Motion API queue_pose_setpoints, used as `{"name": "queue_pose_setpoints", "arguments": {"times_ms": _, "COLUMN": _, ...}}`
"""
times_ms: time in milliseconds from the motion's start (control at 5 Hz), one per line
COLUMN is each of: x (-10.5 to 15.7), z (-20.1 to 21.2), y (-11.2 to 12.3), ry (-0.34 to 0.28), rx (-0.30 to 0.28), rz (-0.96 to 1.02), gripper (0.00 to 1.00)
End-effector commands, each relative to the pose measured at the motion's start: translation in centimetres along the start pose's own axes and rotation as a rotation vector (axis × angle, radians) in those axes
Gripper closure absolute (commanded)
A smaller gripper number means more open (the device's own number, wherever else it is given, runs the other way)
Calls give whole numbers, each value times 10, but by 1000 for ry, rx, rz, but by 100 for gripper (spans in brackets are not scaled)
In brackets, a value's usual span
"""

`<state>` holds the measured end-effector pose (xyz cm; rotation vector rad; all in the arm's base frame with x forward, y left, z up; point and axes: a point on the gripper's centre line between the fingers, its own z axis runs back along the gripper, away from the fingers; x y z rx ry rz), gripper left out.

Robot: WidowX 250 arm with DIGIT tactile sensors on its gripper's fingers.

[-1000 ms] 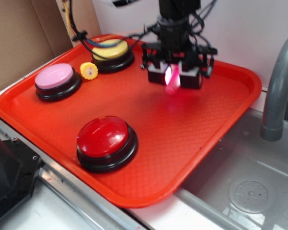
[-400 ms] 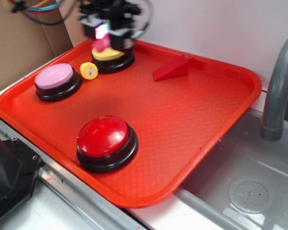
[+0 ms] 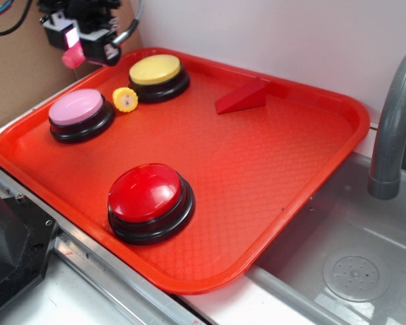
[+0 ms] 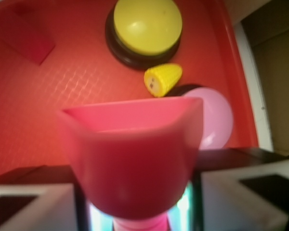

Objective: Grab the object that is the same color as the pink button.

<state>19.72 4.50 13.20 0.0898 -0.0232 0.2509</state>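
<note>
Gripper [image 3: 73, 46] hangs in the air over the tray's far left corner, its jaws pinched on the pink bolt [image 3: 72, 58], whose rounded triangular head fills the wrist view [image 4: 130, 154]. Red tray [image 3: 271, 189] carries the red-topped button [image 3: 149, 196] near its front edge, the pink button [image 3: 79, 112] by the left edge, the yellow-topped button [image 3: 157, 73] and red wedge [image 3: 242, 99] toward the back, and the small yellow corn cob between pink and yellow buttons
</note>
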Motion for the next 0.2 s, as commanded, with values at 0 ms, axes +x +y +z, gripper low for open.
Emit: {"name": "queue_pose_setpoints", "arguments": {"times_ms": 0, "x": 0, "z": 5, "y": 2, "ry": -49, "rx": 9, "rz": 94, "gripper": 100}}
